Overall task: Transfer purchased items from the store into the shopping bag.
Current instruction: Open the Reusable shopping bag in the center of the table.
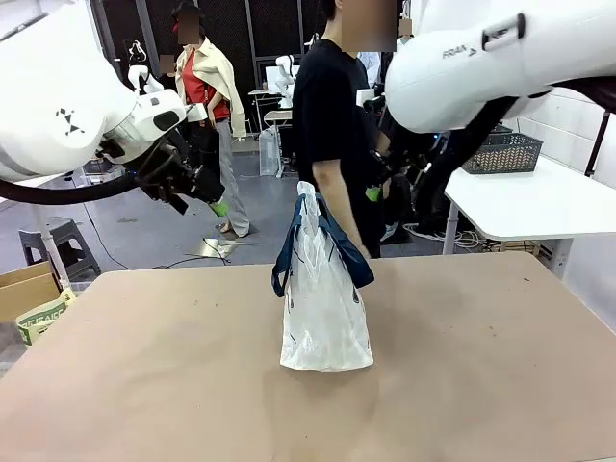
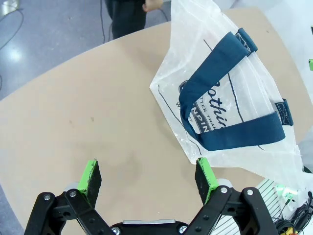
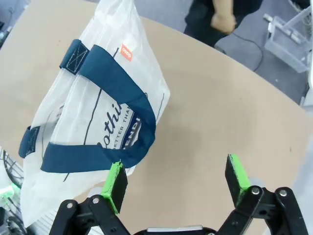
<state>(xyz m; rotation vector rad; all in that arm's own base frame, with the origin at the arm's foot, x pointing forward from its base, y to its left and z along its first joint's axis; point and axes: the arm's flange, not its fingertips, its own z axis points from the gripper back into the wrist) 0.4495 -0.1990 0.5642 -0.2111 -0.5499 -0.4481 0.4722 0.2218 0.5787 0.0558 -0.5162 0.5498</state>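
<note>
The shopping bag (image 1: 322,318) stands upright in the middle of the brown table (image 1: 144,366), translucent white with navy handles (image 1: 289,255) drooping over both sides. My left gripper (image 1: 214,200) hangs open high above the table's far left. My right gripper (image 1: 377,188) is raised to the right of the bag, also open. In the left wrist view the open gripper (image 2: 148,171) is empty, with the bag (image 2: 195,49) ahead. In the right wrist view the open gripper (image 3: 176,169) is near the bag (image 3: 88,122). The store (image 1: 500,152), a dark grey lattice basket, sits on a side table. Purchased items are out of view.
A person (image 1: 332,106) in black stands at the far edge just behind the bag, one hand (image 3: 222,17) hanging by the table. The white side table (image 1: 539,202) is at the right, and a cardboard box (image 1: 24,289) and stool (image 1: 58,245) are off the left edge.
</note>
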